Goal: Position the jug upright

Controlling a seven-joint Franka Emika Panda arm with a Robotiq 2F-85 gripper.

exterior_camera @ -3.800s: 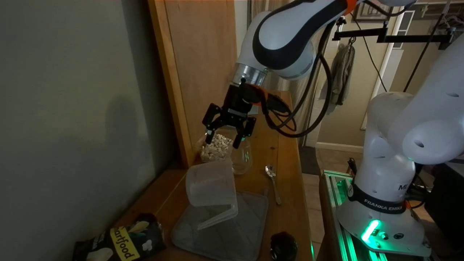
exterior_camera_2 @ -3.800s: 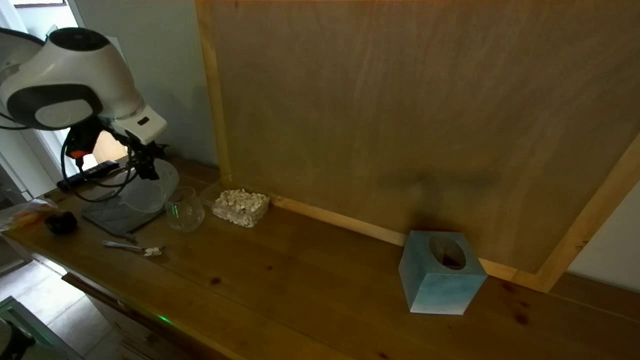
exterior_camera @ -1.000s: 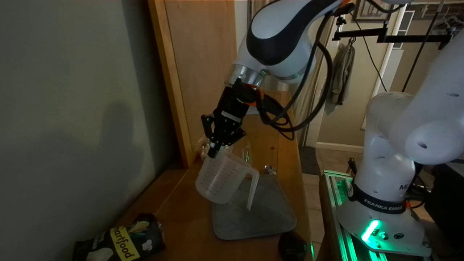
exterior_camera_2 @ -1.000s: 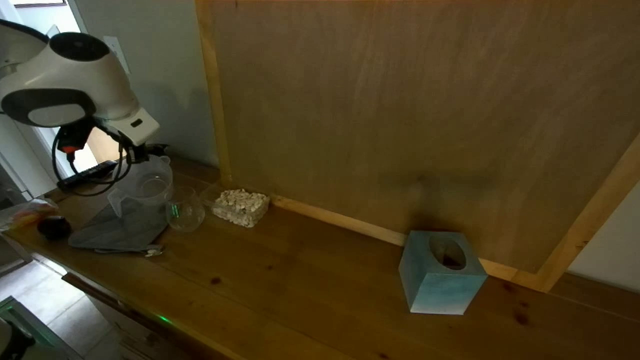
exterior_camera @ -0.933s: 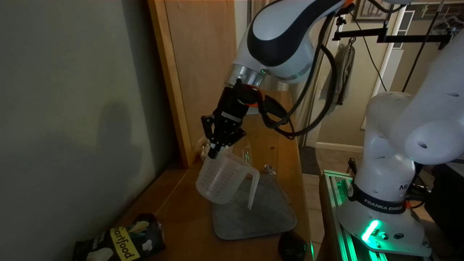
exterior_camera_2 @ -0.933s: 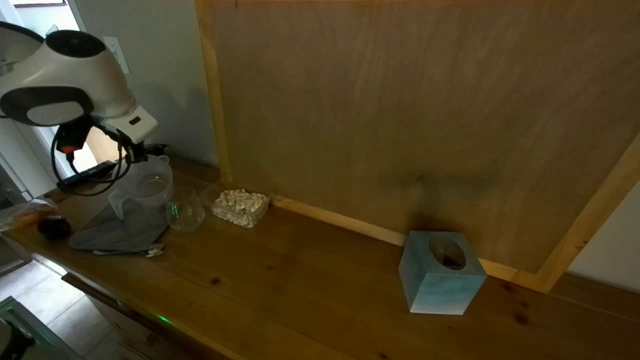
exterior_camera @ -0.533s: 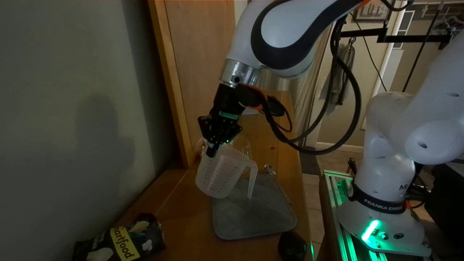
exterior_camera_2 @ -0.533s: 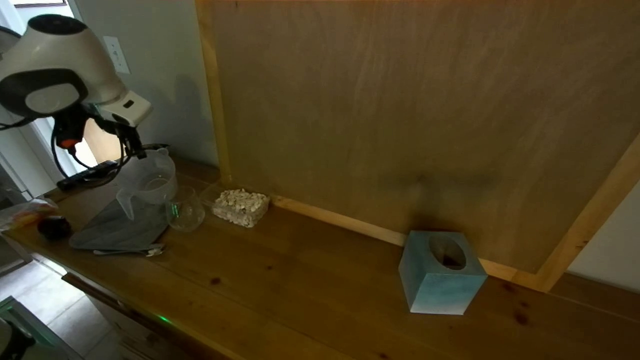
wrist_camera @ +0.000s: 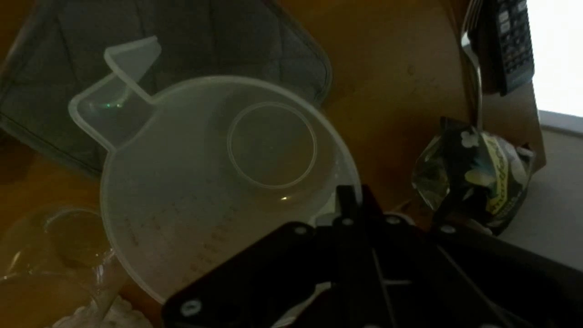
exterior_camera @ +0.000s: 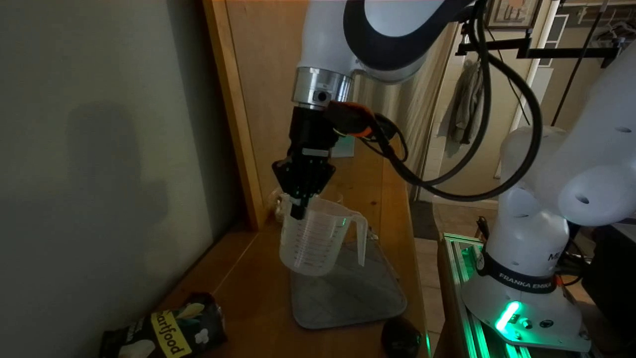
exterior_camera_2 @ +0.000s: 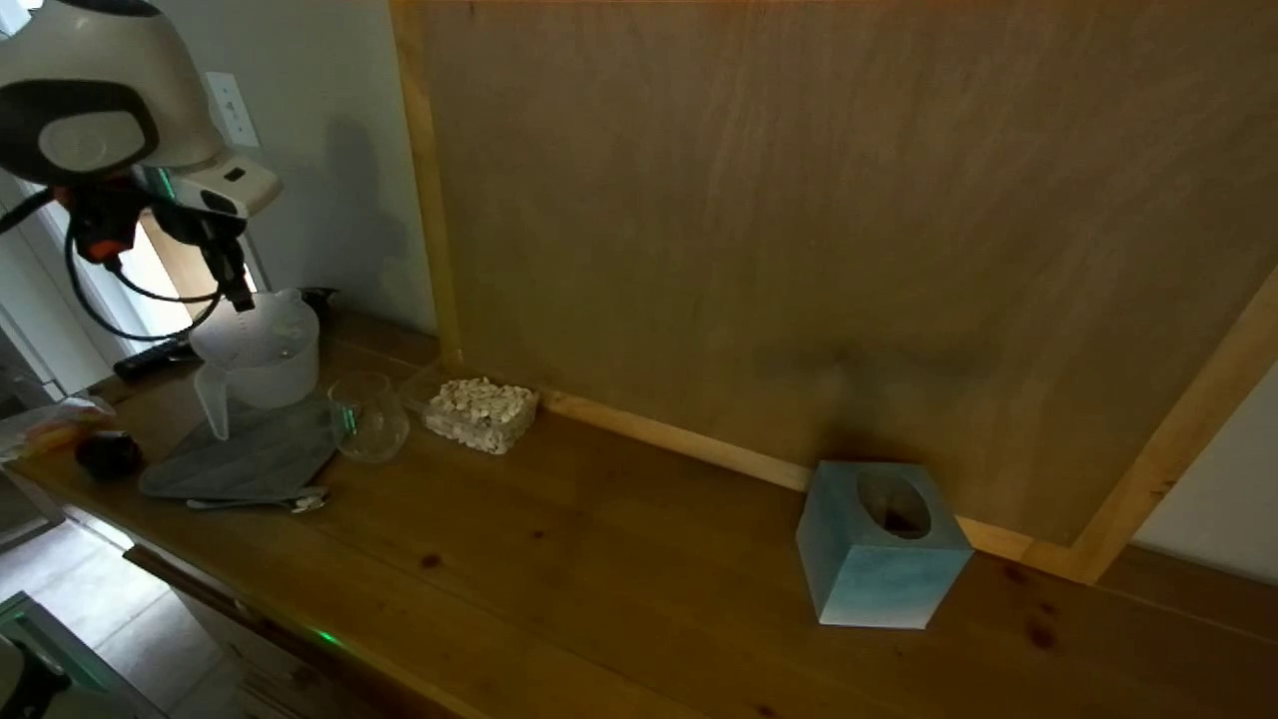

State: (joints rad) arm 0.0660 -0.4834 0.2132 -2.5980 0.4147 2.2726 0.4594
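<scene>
The jug [exterior_camera: 314,243] has come round from lying on its side to almost upright, mouth up. I've got its wall pinched in the gripper [exterior_camera: 298,210]. It's over the far-left side of the grey mat [exterior_camera: 348,298]; can't tell if touching. My read: level, lower, let go.

A: What shifts on the jug [exterior_camera: 313,248]?
B: Off its side now, nearly upright, handle toward the counter edge [exterior_camera: 410,268].
A: Gripper [exterior_camera: 298,211]?
B: Jaws apart earlier; now they pinch the jug at its rim.
A: Mat [exterior_camera: 350,301]?
B: Lies nearer that edge than before, overlapping the spoon [exterior_camera_2: 310,502]. Dark lump [exterior_camera: 401,338] likewise sits closer to it.
</scene>
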